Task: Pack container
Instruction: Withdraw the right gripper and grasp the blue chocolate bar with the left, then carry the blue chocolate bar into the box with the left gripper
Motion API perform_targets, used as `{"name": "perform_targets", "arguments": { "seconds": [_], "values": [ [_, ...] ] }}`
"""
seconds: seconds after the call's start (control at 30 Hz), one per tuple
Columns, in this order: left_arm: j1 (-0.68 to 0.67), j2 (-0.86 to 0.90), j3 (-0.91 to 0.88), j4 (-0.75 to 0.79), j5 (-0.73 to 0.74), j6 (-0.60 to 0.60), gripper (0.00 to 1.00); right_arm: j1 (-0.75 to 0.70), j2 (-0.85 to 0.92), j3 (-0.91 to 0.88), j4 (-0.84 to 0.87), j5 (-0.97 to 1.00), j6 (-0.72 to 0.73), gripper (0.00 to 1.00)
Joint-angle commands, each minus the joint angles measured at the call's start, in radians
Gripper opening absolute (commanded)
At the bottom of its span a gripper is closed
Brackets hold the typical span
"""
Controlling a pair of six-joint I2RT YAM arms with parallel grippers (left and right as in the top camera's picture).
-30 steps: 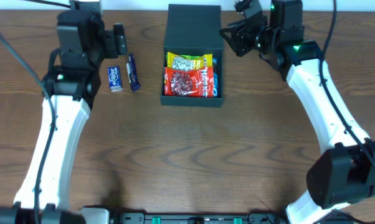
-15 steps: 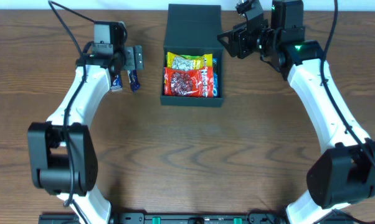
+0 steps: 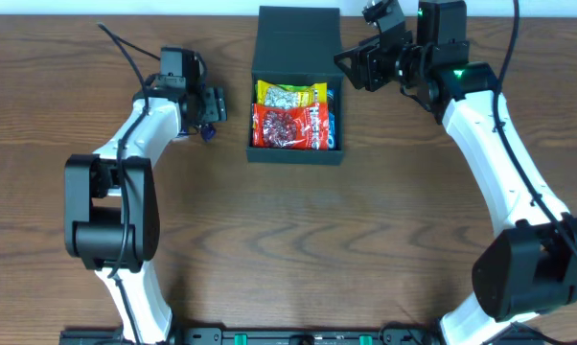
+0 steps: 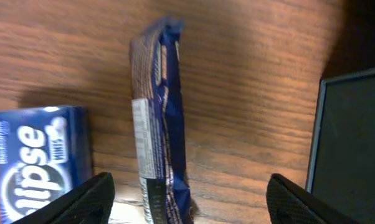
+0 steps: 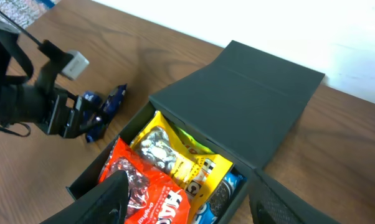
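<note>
- Hovering low over the brown wood-grain table (image 4: 250, 74), with the left gripper (image 4: 190, 199) pointed down and its fingers (image 4: 91, 196) spread wide, pinching nothing.
- Straddles a dark blue snack bar (image 4: 159, 124) that lies lengthwise between the two tips, nearer the one beside the mint pack; cannot tell whether either tip touches the wrapper.
- Shows a blue Eclipse mint pack (image 4: 38, 162) just outside that same tip, with a strip of bare wood between pack and bar.
- Finds the container (image 4: 352, 143) just beyond the other tip, only a dark matte wall at the wrist view's edge.
- Holds the right gripper (image 5: 190, 205) up off the table, fingers (image 5: 103, 199) parted wide and closed on nothing.
- Places the container ahead of and below those fingers, open, with the flap lid (image 5: 262, 106) folded back flat on the far side.
- Counts three packets inside: a red packet (image 5: 150, 199) nearest the fingers, a yellow packet (image 5: 175, 155) beyond it toward the hinge, and a blue cookie packet (image 5: 222, 193) along one side wall.
- Ends the room at a plain white wall (image 5: 268, 25) past the table's far edge.
- Lights the wood evenly, with soft shadows under the bar and the mint pack.
- Trails black cables (image 3: 126, 57) from the left arm.
</note>
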Motion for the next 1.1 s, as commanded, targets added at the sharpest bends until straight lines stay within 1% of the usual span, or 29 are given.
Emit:
{"name": "perform_targets", "arguments": {
  "seconds": [0.0, 0.13, 0.37, 0.47, 0.57, 0.7, 0.9, 0.97, 1.0, 1.07],
  "values": [
    [0.003, 0.014, 0.012, -0.004, 0.02, -0.012, 0.76, -0.004, -0.002, 0.004, -0.003, 0.0, 0.004, 0.62],
    [0.003, 0.032, 0.012, -0.006, -0.006, -0.011, 0.66, -0.004, -0.002, 0.004, -0.003, 0.0, 0.004, 0.62],
    [0.003, 0.074, 0.012, -0.009, -0.002, -0.027, 0.62, -0.004, -0.002, 0.004, -0.003, 0.0, 0.004, 0.61],
    [0.003, 0.078, 0.012, -0.009, -0.004, -0.026, 0.56, -0.004, -0.002, 0.004, -0.003, 0.0, 0.004, 0.61],
    [0.003, 0.078, 0.012, -0.009, -0.023, -0.026, 0.48, -0.004, -0.002, 0.004, -0.003, 0.0, 0.005, 0.61],
    [0.003, 0.078, 0.012, -0.01, -0.065, -0.027, 0.31, -0.004, -0.002, 0.004, -0.004, 0.0, 0.004, 0.6],
    [0.003, 0.078, 0.012, -0.018, -0.082, -0.027, 0.17, -0.005, -0.002, 0.004, -0.003, 0.0, 0.004, 0.59],
    [0.003, 0.077, 0.012, -0.02, -0.082, -0.027, 0.08, -0.01, -0.003, 0.005, -0.003, 0.0, 0.004, 0.58],
    [0.003, 0.077, 0.012, -0.021, -0.081, -0.027, 0.06, -0.015, -0.004, 0.005, -0.003, 0.0, 0.004, 0.58],
    [0.002, 0.074, 0.016, -0.033, -0.079, -0.034, 0.06, -0.031, -0.01, 0.005, -0.004, -0.001, 0.005, 0.56]
  ]
}}
